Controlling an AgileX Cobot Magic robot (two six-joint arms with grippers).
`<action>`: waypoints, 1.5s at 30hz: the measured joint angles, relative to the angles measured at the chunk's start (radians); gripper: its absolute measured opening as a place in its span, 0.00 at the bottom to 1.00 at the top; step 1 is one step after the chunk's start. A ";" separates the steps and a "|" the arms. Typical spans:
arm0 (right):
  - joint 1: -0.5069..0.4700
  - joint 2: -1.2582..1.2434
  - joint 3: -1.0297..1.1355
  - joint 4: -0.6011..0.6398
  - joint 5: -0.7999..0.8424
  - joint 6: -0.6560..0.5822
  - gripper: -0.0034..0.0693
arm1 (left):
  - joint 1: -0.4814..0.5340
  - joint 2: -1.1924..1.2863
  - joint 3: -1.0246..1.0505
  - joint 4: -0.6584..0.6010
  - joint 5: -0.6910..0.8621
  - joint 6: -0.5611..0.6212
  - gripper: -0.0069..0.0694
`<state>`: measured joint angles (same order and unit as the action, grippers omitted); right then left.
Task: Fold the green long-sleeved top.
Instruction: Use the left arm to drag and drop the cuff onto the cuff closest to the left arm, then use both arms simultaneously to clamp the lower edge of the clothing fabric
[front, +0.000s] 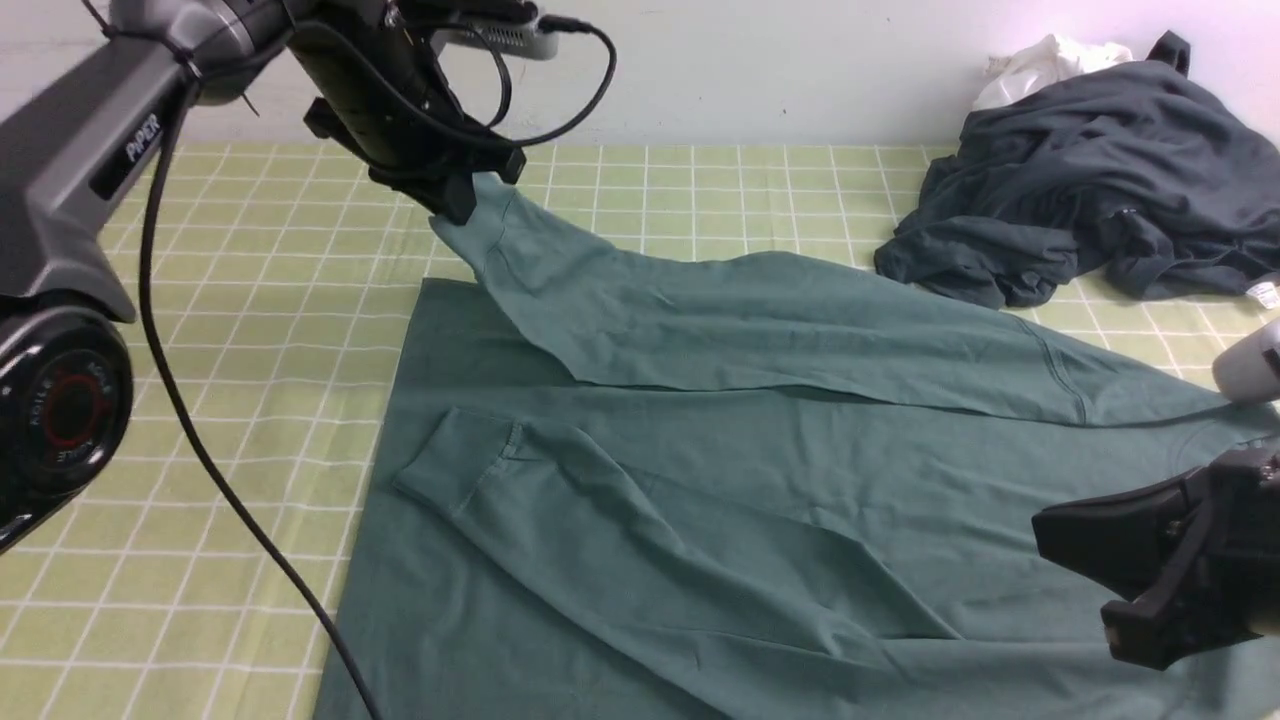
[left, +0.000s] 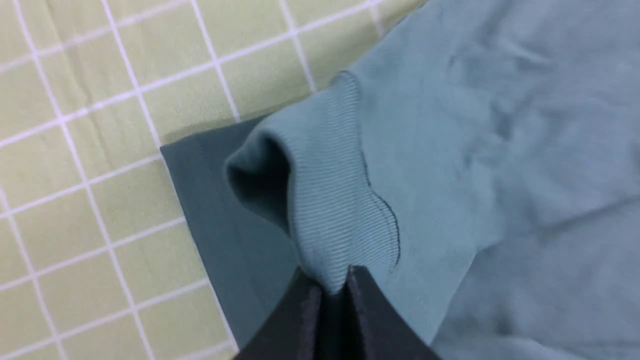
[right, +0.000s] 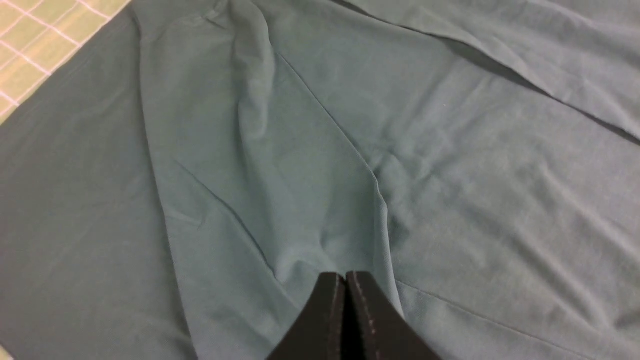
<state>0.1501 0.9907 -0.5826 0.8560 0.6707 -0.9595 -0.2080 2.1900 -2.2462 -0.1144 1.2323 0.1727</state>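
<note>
Front view: big, soft green long-sleeved top (front: 760, 520) spread flat on the checked yellow-green tablecloth (front: 250, 300). One sleeve folded across the body. Other sleeve lifted up at the far left by its ribbed cuff (left: 335, 210), pinched tight in the left gripper (front: 462, 205). Right gripper (right: 345, 277) pressed together over the cloth, nothing seen between its tips. Dark grey garment (front: 1090, 190) at the far right.

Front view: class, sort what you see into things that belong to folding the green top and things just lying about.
Belongs to the job:
green long-sleeved top
left gripper, shut on its sleeve cuff
right gripper, shut, over the top

Just lying about:
dark grey garment, far right
white cloth, behind it
</note>
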 joint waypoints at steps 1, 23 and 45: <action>0.000 0.000 0.000 0.000 0.000 -0.001 0.04 | -0.004 -0.026 0.024 0.000 0.000 0.000 0.12; 0.000 0.000 0.000 0.037 0.020 -0.007 0.04 | -0.016 -0.447 1.012 -0.008 -0.121 -0.006 0.21; 0.000 0.000 0.000 0.063 0.072 -0.069 0.04 | -0.449 -0.766 1.667 0.015 -0.368 0.439 0.59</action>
<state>0.1501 0.9907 -0.5826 0.9188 0.7430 -1.0281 -0.6573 1.4244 -0.5794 -0.0992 0.8647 0.6120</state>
